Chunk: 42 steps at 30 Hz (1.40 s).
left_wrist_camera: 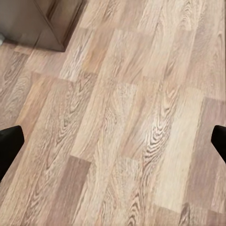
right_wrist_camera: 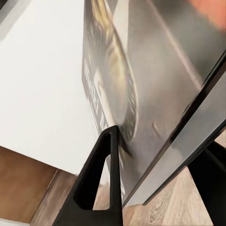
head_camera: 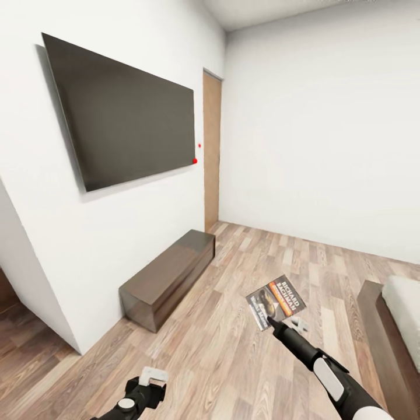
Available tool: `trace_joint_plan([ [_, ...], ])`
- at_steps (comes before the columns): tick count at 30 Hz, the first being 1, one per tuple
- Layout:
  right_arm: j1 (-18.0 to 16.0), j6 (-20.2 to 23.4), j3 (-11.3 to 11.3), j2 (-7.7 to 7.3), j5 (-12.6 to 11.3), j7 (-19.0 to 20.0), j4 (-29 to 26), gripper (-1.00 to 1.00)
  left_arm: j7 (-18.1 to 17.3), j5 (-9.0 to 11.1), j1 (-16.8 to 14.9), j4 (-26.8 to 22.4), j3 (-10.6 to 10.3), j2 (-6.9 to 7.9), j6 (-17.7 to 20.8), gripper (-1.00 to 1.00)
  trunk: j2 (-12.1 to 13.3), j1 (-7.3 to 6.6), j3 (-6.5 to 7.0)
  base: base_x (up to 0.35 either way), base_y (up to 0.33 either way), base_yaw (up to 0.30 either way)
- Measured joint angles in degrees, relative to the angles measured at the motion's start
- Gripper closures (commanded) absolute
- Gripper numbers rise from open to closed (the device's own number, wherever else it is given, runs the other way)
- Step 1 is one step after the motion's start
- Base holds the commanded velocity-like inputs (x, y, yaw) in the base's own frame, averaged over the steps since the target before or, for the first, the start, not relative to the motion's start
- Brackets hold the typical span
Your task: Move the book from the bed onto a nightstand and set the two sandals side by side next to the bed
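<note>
Right gripper (head_camera: pixel 272 320): black, clamped on the lower edge of the thin dark grey paperback book with orange band (head_camera: pixel 276 302), held aloft over the brown wood-plank floor (head_camera: pixel 233 361). Judged light, flexible, smooth-covered; grip at the open page edge. Left gripper (head_camera: pixel 153 376): fingers spread, empty. Dark-framed bed (head_camera: pixel 385 338) to the right

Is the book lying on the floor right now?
No, the book is held up off the floor by the right gripper.
</note>
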Motion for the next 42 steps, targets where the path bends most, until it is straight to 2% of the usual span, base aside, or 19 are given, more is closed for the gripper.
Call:
trace_joint_plan([
  [2,0.1,0.0,-0.6,-0.25,-0.1,0.0,0.7,1.0,0.0,0.0,0.0,0.0,-0.3,-0.07,0.0,-1.0,0.0,0.0,0.02,0.154,0.0,-0.042],
  [3,0.2,0.0,-2.1,-0.37,0.0,-0.1,1.5,1.0,0.0,0.0,0.1,0.0,-0.6,-0.11,0.0,-1.0,0.0,0.0,0.02,0.154,0.0,-0.026],
  [7,0.3,0.0,-4.8,-0.44,0.1,0.0,2.5,1.0,0.0,0.0,0.1,0.0,-1.0,-0.15,0.0,-1.0,0.0,0.0,0.03,0.154,0.0,-0.015],
  [13,0.3,0.0,-6.7,-0.49,0.3,0.1,3.1,1.0,-0.1,0.0,0.1,0.0,-1.2,-0.29,0.0,-1.0,0.0,0.0,0.04,0.157,0.0,-0.005],
  [30,0.3,-0.1,-7.1,-0.05,0.0,-0.1,5.3,1.0,-0.1,0.0,0.3,0.0,-2.7,-1.07,0.0,-1.0,0.0,0.0,0.06,0.159,0.0,-0.008],
  [38,0.3,-0.1,-7.1,-0.19,-0.1,-0.1,6.1,1.0,-0.1,-0.3,0.3,0.0,-2.8,-1.4,0.0,-1.0,0.0,0.0,0.06,0.16,0.0,-0.21],
  [42,0.3,-0.1,-7.1,-0.28,-0.1,-0.1,6.3,1.0,-0.1,-1.5,0.3,0.0,-2.9,-1.53,0.0,-1.0,0.0,0.0,0.06,0.157,0.0,-0.278],
])
